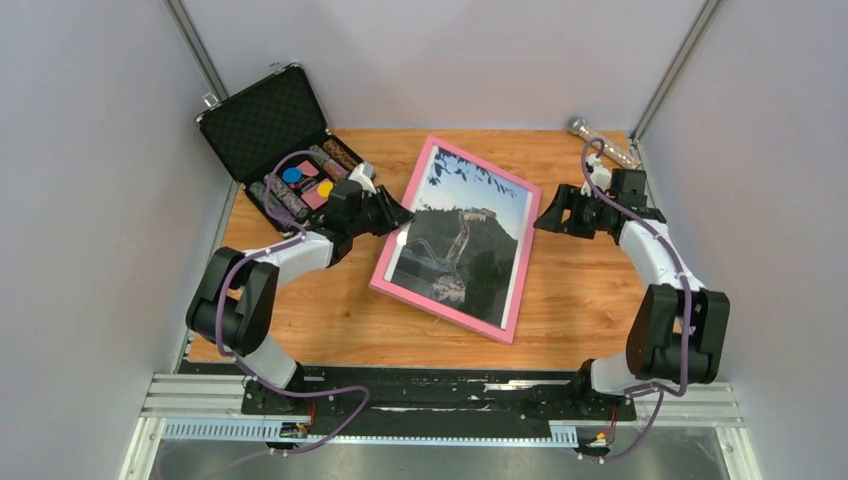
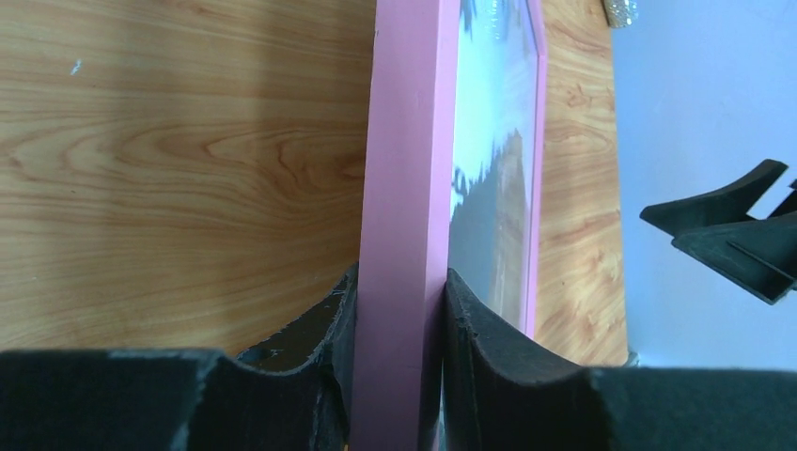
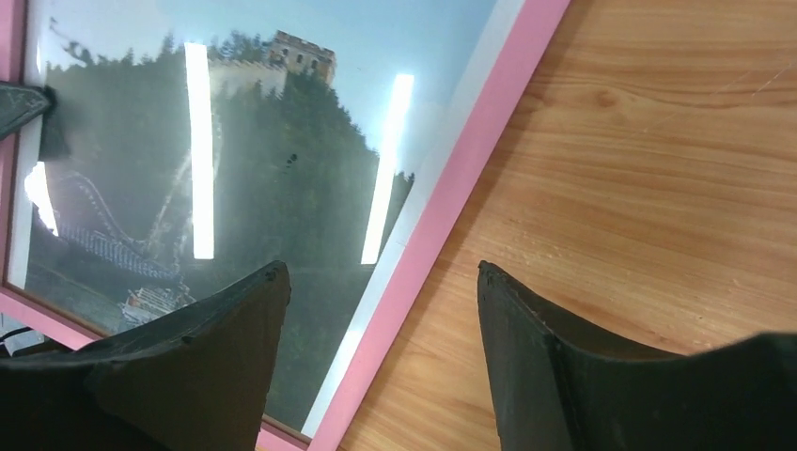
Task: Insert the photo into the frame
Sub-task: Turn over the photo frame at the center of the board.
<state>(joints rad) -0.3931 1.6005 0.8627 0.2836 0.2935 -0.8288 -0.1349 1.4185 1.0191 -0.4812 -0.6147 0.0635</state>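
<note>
The photo (image 1: 462, 235) sits inside the pink frame (image 1: 440, 311) on the counter (image 1: 580, 300). The left end effector (image 1: 398, 218) clamps the frame's left rail; the right end effector (image 1: 545, 212) gapes wide above the right rail.

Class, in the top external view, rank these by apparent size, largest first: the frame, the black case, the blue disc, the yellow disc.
1. frame
2. case, counted open with its lid
3. blue disc and yellow disc: these look alike, so I do not rank one above the other.
</note>
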